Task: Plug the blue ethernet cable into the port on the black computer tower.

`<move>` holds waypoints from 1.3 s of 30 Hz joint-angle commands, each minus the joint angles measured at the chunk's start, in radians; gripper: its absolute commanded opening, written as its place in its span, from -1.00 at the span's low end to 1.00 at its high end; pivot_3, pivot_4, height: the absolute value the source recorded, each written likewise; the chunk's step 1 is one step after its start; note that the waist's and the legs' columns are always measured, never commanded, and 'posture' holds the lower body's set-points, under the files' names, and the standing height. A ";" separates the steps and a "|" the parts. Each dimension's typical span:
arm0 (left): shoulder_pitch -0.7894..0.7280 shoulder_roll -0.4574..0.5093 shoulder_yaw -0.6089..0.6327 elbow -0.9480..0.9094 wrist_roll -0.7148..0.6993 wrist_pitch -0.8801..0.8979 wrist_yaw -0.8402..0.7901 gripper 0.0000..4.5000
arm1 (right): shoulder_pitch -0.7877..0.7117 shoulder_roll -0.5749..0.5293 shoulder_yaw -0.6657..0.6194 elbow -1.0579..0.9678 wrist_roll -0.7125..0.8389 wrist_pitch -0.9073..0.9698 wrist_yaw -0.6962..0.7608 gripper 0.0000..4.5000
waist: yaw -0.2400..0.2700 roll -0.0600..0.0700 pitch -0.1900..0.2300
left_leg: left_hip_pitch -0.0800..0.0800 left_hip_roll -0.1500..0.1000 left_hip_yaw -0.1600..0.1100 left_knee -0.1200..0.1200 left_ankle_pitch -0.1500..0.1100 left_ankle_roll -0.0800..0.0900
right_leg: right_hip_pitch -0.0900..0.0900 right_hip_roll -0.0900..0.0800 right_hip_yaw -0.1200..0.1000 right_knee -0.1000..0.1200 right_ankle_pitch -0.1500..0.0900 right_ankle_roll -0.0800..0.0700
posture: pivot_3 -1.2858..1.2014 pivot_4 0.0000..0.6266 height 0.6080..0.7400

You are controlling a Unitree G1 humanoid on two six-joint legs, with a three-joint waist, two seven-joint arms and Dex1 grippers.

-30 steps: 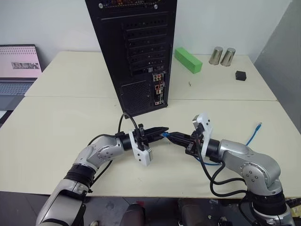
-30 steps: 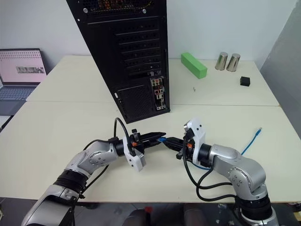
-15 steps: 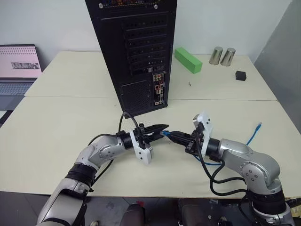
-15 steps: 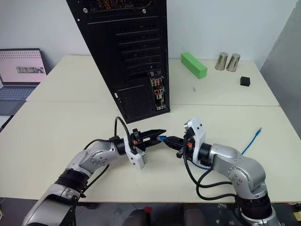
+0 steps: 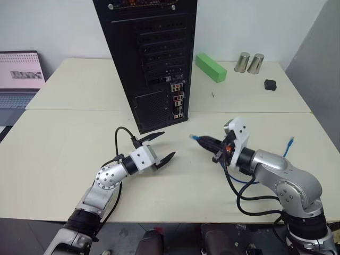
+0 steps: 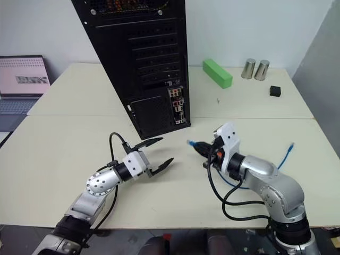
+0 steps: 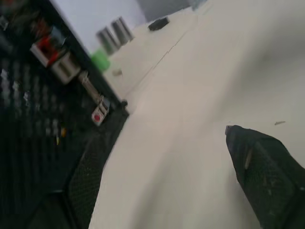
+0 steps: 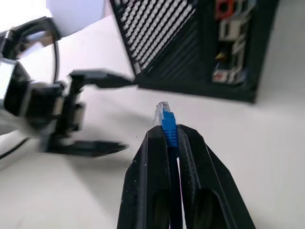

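Blue ethernet cable [image 8: 167, 126] is pinched between the clenched fingers [image 8: 147, 181] of the right gripper [image 5: 208, 142], clear plug poking just past the fingertips. Plug end points along the gripper's own line, toward the black computer tower [image 5: 151, 58], well short of it; long axis roughly level above the table. Rest of the cord runs back under the right arm, far plug [image 5: 289, 142] lying on the cream table [image 5: 58, 143] beyond the wrist. The port [image 5: 178, 97] sits in the coloured connector strip low on the tower's rear panel, apart from the plug.

Left gripper [image 5: 159, 147] is released, fingers spread wide, empty, across from the plug with a clear gap.

Further off: green block [image 5: 211, 67], two metal cups [image 5: 249, 62], small black cube [image 5: 270, 84], laptop [image 5: 20, 77], white wall behind.
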 commanded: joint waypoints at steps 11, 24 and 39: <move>-0.001 -0.064 0.170 -0.326 -0.168 0.524 0.147 0.79 | -0.175 0.293 0.177 0.271 -0.370 -0.287 -0.284 -1.00 | 0.002 0.000 0.000 | 0.000 0.000 0.001 0.000 0.000 0.000 | -0.001 0.000 0.001 0.000 0.000 0.000 | 0.03 -0.52 1.00; -0.038 -0.091 0.196 -0.305 -0.133 0.542 0.146 0.79 | -0.302 0.423 0.150 0.513 -0.451 -0.449 -0.307 -1.00 | 0.001 0.000 0.000 | 0.000 0.000 0.001 -0.001 0.000 0.000 | -0.001 0.000 0.001 -0.001 0.000 -0.001 | 0.03 -0.52 1.00; -0.052 -0.110 0.198 -0.292 -0.105 0.537 0.132 0.79 | -0.320 0.449 0.127 0.598 -0.491 -0.494 -0.305 -1.00 | -0.001 0.000 0.000 | -0.001 0.000 0.001 -0.001 0.000 0.000 | -0.002 0.000 0.002 -0.001 0.001 -0.001 | 0.03 -0.52 1.00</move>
